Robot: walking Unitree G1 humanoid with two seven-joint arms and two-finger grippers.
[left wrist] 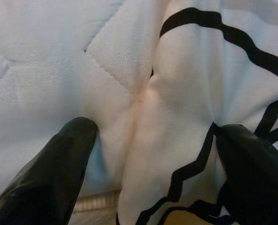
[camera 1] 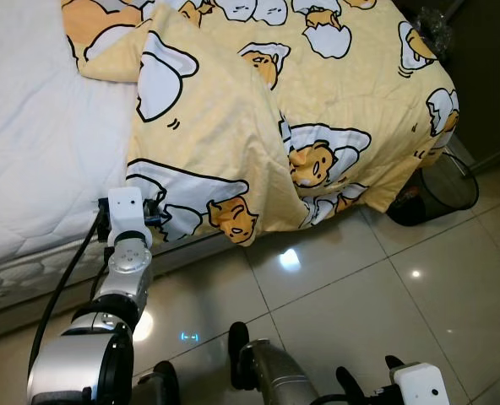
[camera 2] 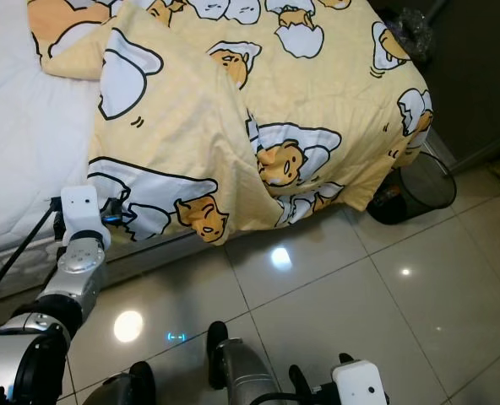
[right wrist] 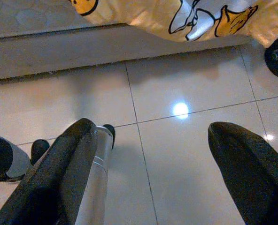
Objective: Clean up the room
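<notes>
The yellow blanket (camera 1: 317, 101), printed with cartoon egg figures, lies rumpled across the bed (camera 1: 39, 143), taking up the centre and upper right of the head views. Its near corner spills over the mattress edge toward the tiled floor (camera 1: 360, 295), low in the middle of the frame. One fold runs as a ridge from the upper left down to that hanging corner, so the cloth's long line slants across the bed rather than lying square to it.

The left tool (left wrist: 150, 140) is right at the blanket's lower left edge, where the print meets the bare white quilted mattress. In the left wrist view its two black fingers (left wrist: 59, 164) stand apart, with a pucker of the white, black-lined cloth sitting between them; one finger is against the mattress side, the other against the blanket. They have not closed on it. The left arm is plainly the nearer one, and I'd judge the coming move to be a pinch on this edge, then a pull to draw the blanket straight.

The right tool (right wrist: 148, 154) hangs low over the floor tiles, fingers wide apart and holding nothing, well away from the blanket.

At the foot of the bed, at the right of the frame, a dark mesh waste bin (camera 1: 440, 194) stands on the floor, just beside the hanging cloth. Something dark and reddish lies against its near side, too unclear to name.
</notes>
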